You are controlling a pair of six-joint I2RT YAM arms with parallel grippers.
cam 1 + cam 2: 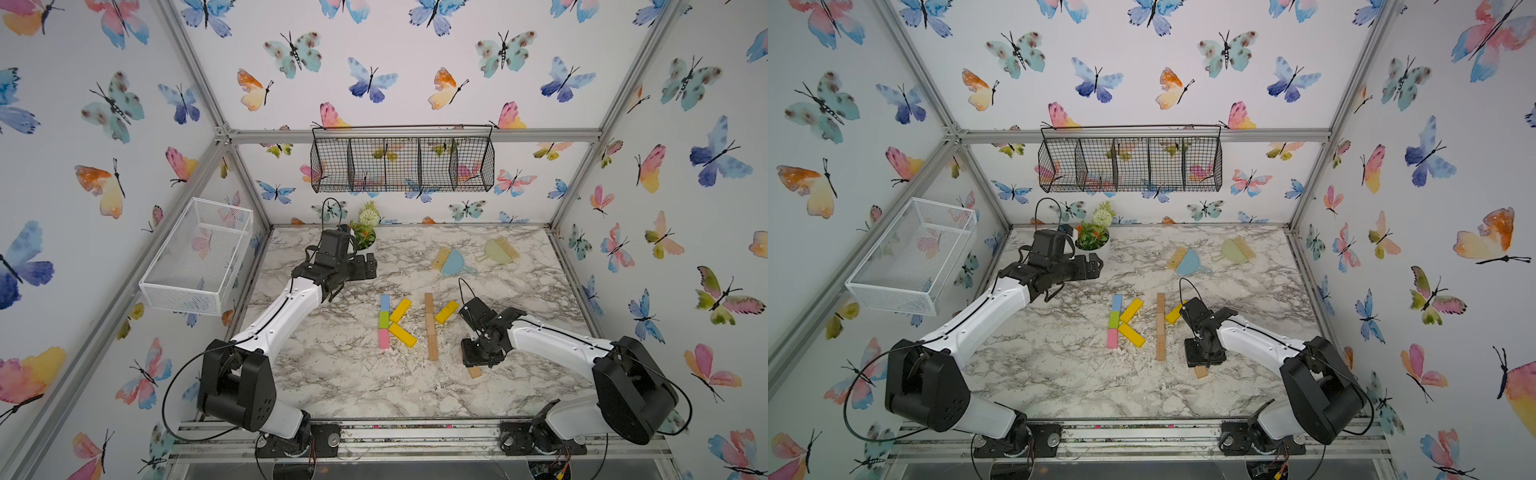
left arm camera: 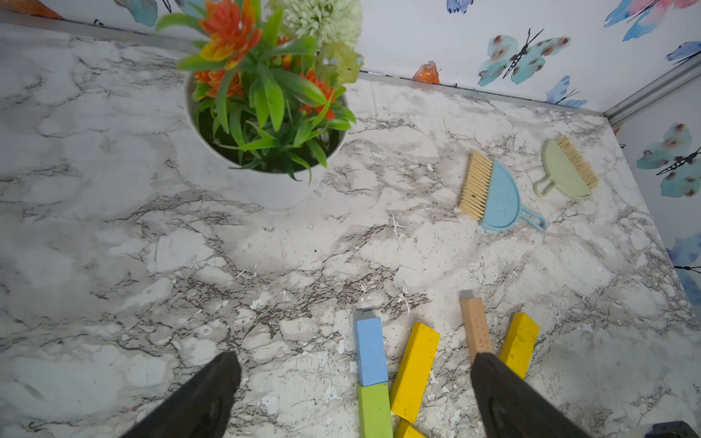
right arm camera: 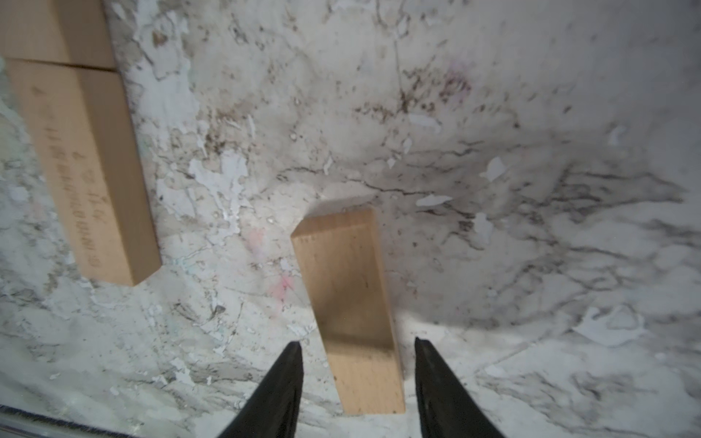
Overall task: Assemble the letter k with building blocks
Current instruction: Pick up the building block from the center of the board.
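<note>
The loose tan block [image 3: 349, 288] lies flat on the worktop [image 1: 340, 374], straight between the right jaws. In the right wrist view, 1 black finger [image 3: 282, 383] stands on each side of it with a sliver of marble showing on both sides. The jaws are therefore partly open and astride it, not yet pinching.

The block's long axis runs along the line of the jaws' reach, so they would close across its narrow width. In both top views only its near end [image 1: 475, 371] peeks out from under the right wrist, at about 5 o'clock from the tan stem [image 1: 431, 326] and apart from it. It seems to run from 11 to 5 o'clock, though most of it is hidden there.

That stem of 3 tan bars has 1 yellow bar [image 1: 446, 311] slanting off toward 1 o'clock. The lower leg is missing, and this block looks meant for it. At 9 o'clock of the stem lies a finished k [image 1: 390, 322].

The left jaws are spread wide and hold nothing. They hover toward 11 o'clock on the worktop by the plant pot [image 1: 365, 241], well apart from the block, so the right arm is clearly nearer.
</note>
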